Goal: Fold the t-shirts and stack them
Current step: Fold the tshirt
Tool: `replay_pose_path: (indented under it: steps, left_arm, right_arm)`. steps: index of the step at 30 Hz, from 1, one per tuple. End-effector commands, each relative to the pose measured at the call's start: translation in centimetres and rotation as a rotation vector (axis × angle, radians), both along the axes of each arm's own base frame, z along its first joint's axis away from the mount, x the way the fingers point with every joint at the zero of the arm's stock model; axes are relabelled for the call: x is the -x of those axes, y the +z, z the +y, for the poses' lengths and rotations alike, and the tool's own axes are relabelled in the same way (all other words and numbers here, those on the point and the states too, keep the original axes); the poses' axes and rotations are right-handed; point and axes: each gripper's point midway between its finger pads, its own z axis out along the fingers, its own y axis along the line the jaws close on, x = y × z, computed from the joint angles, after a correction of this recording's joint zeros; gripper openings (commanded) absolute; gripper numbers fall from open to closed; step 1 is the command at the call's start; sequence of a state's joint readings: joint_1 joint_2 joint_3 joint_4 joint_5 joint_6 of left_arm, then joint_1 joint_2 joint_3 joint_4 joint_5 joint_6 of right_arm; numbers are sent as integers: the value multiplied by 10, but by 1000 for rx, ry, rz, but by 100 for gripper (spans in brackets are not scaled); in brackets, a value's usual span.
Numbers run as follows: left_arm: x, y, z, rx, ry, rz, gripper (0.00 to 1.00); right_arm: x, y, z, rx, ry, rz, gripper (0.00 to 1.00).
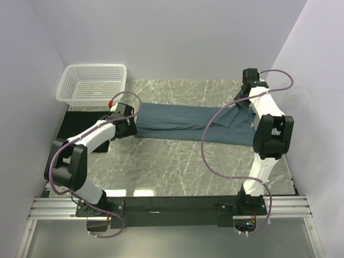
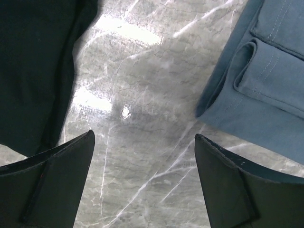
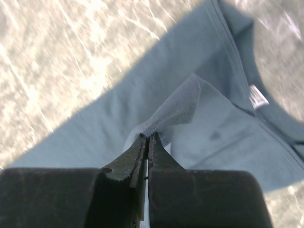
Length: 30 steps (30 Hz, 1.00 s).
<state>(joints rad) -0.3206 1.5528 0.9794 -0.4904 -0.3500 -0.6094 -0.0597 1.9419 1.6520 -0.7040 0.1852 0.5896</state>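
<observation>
Pinching a raised fold of the slate-blue t-shirt (image 1: 172,121) near its collar with the right jaws, pressed together on cloth (neck tag (image 3: 259,97) just beyond). Stretched flat on the tabletop (image 1: 177,161), right of the white basket (image 1: 94,83). Holding the left jaws spread over bare marble in front of the basket, beside the black t-shirt (image 2: 33,71), partly hidden under the left arm (image 1: 94,134).

You get bright, even overhead light in the top view; shadows are faint, and two pale glare patches lie on the marble tabletop (image 1: 177,161) at 6 o'clock; your left wrist view is sharp, with white glare at 11 o'clock and the black t-shirt (image 2: 33,71) nearly detailless at 9 o'clock; your right wrist view is smeared; marble washes out at 10 o'clock, the slate-blue t-shirt (image 3: 190,61) soft.
</observation>
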Motion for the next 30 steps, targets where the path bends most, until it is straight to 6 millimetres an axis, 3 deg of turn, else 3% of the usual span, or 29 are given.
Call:
replay_pose_path:
  steps: [1,4,10,15,17,21,22,26,30]
  left_arm:
    - [0,-1,0,-22,-2,-10,91]
    - [1,-5,-1,-24,-6,1,90]
    - [5,-11,-6,-6,-12,23,89]
    - [2,-7,-14,28,-20,31,87]
    - [-3,4,-22,65,-33,13,86]
    - [-13,27,-44,130,-86,-18,84]
    - [-19,39,-51,144,-103,-39,83]
    - [-19,47,-95,186,-196,-32,79]
    - [-27,43,-126,233,-218,-49,57]
  right_arm:
    - [-24,22,-14,12,-30,-69,0]
    - [-35,17,-24,1,-59,-79,0]
    - [-36,-7,-45,-63,-140,-48,1]
    - [-37,-11,-43,-97,-107,-39,33]
    - [-35,0,-40,-88,-83,-64,39]
    - [-25,29,-16,-66,43,-139,43]
    - [-15,35,-4,-67,75,-150,43]
    - [8,44,30,-90,169,-199,43]
    - [38,35,62,-152,235,-201,43]
